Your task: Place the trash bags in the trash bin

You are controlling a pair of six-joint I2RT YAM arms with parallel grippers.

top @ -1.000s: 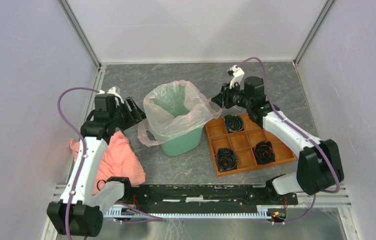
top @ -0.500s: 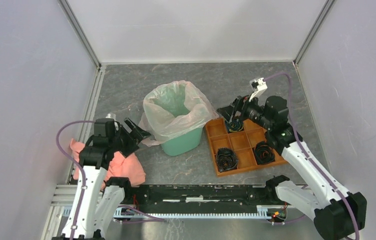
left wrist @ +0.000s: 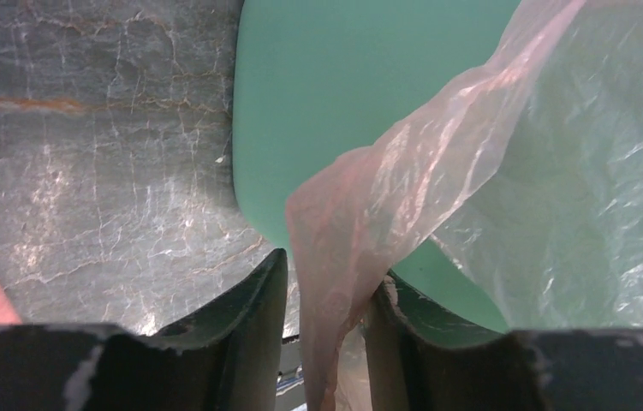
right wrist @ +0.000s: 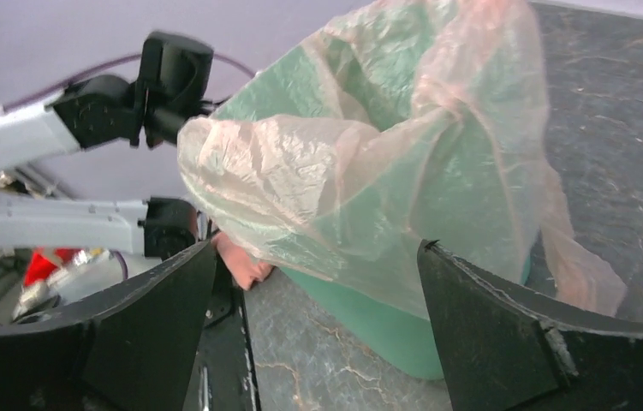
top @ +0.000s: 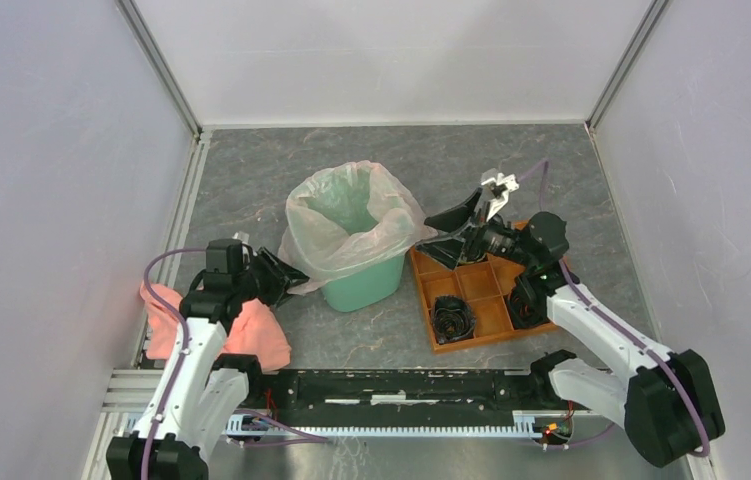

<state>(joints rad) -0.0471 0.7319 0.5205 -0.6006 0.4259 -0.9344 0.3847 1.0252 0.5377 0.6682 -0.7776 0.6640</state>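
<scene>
Trash bag (left wrist: pixel 369 205) is between left tool's fingers; right tool (right wrist: pixel 316 248) stands wide open.

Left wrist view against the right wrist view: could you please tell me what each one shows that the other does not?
Only the left wrist view shows a strand of the trash bag running down between the fingers of the left gripper; whether it is pinched is unclear. Only the right wrist view shows the right gripper, jaws wide apart, the bag's whole top draped over the trash bin, and the left arm beyond. Both show the bag, the bin and the grey table.
</scene>
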